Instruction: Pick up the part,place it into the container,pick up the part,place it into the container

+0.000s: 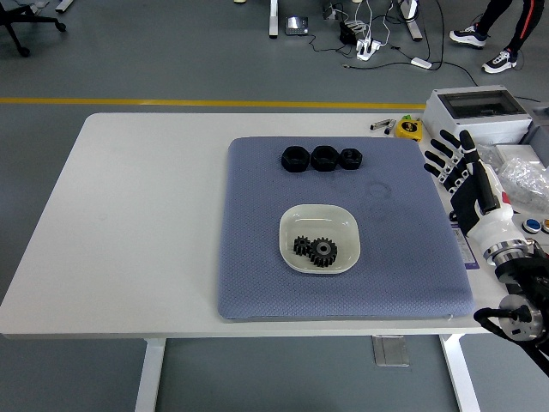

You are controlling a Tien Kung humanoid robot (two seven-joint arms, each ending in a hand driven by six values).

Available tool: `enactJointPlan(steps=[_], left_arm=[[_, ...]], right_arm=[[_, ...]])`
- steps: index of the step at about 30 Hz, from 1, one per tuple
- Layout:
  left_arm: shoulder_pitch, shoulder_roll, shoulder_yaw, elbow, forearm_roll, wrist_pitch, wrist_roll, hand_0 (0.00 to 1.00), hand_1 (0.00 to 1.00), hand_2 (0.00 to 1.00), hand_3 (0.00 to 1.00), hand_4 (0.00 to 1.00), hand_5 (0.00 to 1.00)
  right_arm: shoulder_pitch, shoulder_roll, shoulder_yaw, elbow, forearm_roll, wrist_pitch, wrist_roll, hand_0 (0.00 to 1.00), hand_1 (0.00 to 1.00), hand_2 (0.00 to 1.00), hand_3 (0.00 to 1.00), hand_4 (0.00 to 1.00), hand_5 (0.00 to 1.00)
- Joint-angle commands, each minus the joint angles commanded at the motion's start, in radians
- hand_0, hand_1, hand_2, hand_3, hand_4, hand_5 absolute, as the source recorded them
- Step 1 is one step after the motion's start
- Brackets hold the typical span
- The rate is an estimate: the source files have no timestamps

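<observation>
A white bowl (346,247) sits in the middle of the blue-grey mat (257,275) and holds two black gears (315,249). Three black parts (322,158) lie in a row at the mat's far edge. My right hand (453,160) is at the mat's right edge, fingers spread and empty, well to the right of the bowl. My left arm does not show.
A grey box (476,115), a yellow tape measure (410,128) and plastic bags (523,178) lie on the table's right side, behind and beside my right hand. The white table (137,215) extends to the left of the mat.
</observation>
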Motion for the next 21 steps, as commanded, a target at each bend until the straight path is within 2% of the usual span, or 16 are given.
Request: enactJointPlan(steps=[7,21], left_arm=[[0.001,-0.003,0.0,0.0,0.002,0.002,0.0,0.692,0.704,0.731,0.636,0.66,0.652],[0.001,0.0,0.001,0.0,0.002,-0.002,0.0,0.691,0.703,0.729,0.635,0.659,0.655]], right_arm=[[-0.023,0.002,0.009,-0.003,-0.029,0.01,-0.007,0.938,0.874,0.887,0.905,0.998,0.869],[-0.036,0.01,0.012,-0.004,-0.018,-0.001,0.0,0.945,0.874,0.886,0.906,0.998,0.887]])
